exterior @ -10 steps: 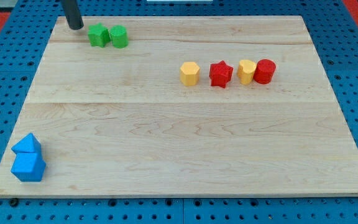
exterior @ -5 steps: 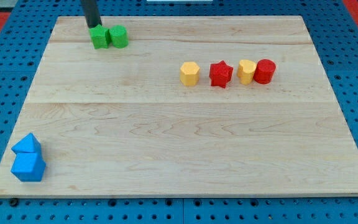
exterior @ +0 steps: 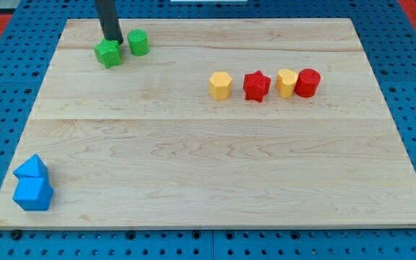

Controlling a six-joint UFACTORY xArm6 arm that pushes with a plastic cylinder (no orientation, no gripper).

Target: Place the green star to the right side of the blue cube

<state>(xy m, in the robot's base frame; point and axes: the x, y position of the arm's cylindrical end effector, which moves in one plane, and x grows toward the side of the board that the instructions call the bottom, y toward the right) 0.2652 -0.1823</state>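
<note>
The green star [exterior: 107, 53] lies near the board's top left, a little apart from a second green block [exterior: 139, 42] to its upper right. My tip [exterior: 112, 40] touches the star's top edge, between the two green blocks. The blue cube [exterior: 33, 193] sits at the board's bottom left corner, with another blue block [exterior: 31, 168] touching it from above. The star is far above the cube.
A row of four blocks lies right of centre near the top: a yellow block [exterior: 221, 84], a red star [exterior: 256, 86], a yellow block [exterior: 287, 82] and a red cylinder [exterior: 308, 82]. The wooden board [exterior: 215, 166] rests on a blue pegboard.
My tip moved right from the star's upper left to its top, then down. The green star slid down and left, away from the other green block.
</note>
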